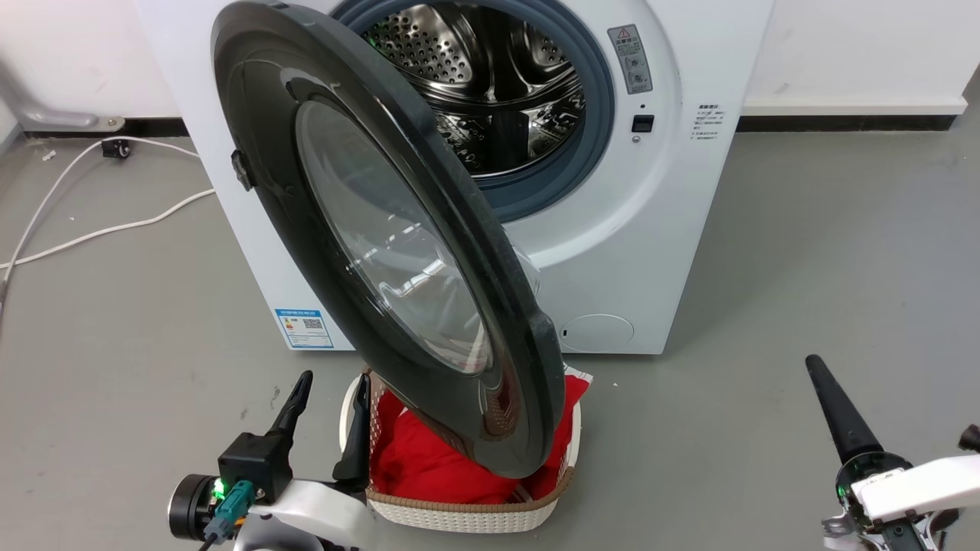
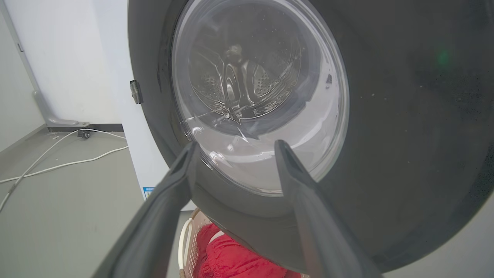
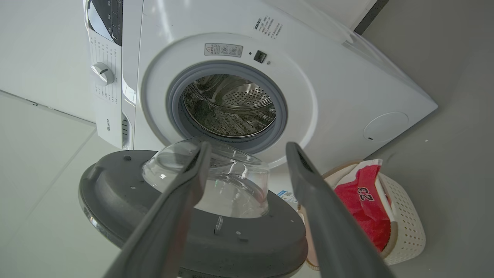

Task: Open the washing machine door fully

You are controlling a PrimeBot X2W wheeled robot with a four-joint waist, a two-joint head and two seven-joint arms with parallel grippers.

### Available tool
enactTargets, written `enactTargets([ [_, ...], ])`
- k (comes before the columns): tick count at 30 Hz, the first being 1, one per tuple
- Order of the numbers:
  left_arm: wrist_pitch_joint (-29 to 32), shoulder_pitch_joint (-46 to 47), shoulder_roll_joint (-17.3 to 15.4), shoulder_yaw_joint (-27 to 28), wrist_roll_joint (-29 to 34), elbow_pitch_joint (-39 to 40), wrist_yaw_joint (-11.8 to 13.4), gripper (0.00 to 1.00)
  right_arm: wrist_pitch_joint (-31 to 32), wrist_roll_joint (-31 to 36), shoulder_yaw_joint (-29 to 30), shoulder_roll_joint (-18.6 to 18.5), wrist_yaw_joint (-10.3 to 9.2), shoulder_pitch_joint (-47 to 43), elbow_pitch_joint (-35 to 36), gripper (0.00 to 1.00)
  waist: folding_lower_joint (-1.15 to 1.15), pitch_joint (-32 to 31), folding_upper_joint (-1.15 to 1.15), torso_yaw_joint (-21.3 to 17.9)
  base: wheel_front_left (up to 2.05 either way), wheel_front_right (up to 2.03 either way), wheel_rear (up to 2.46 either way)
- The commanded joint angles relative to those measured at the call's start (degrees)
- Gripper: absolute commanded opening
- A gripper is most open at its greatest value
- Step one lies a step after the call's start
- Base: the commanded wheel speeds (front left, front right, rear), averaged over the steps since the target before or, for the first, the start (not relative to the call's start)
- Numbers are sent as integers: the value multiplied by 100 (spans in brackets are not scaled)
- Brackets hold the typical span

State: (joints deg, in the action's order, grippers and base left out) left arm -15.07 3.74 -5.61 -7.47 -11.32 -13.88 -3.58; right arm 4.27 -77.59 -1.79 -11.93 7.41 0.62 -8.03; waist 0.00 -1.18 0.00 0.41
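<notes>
Black glossy washing machine door (image 1: 398, 252) stands roughly half open. Its hinged side is at the washing machine (image 1: 628, 229) on my left, and its free edge is swung out toward me, hanging over a white basket (image 1: 475, 520) of red cloth (image 1: 429, 459). The steel drum (image 1: 490, 76) is exposed behind it.

Left gripper (image 2: 236, 143): fingers spread, gripping nothing, pointed at the door's outer face with the glass bowl (image 2: 258, 96) just beyond the tips. I cannot tell from the left wrist view whether they touch. In the head view one finger sits beside the basket rim.

Right gripper (image 3: 247, 144): fingers spread and empty, well apart from the door, looking at its inner face where the bowl bulges out.

Judgement: task about halfway. The door has to travel further toward my left to lie fully open. The right gripper faces the side that would take a push, which probably explains its position. The left sits on the side the door must sweep into, so it likely needs to clear out or hook the rim and pull.

Risks: the basket sits close under the free edge, and a finger may slide on the gloss.
</notes>
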Motion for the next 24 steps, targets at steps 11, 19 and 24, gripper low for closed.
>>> enactTargets([
  [11,10,8,-107,3,-38,31,94,100,-818,3939,392,137,15,-221,525,100,0,12,0,-103,0,0,0],
  [19,3,52,-194,-32,7,73,134,100,-476,5859,611,577,14,-429,1186,100,0,28,0,-114,0,0,0],
  [24,3,64,-231,-58,18,55,153,100,-457,6274,514,684,14,-510,1160,100,0,27,0,-105,0,0,0],
])
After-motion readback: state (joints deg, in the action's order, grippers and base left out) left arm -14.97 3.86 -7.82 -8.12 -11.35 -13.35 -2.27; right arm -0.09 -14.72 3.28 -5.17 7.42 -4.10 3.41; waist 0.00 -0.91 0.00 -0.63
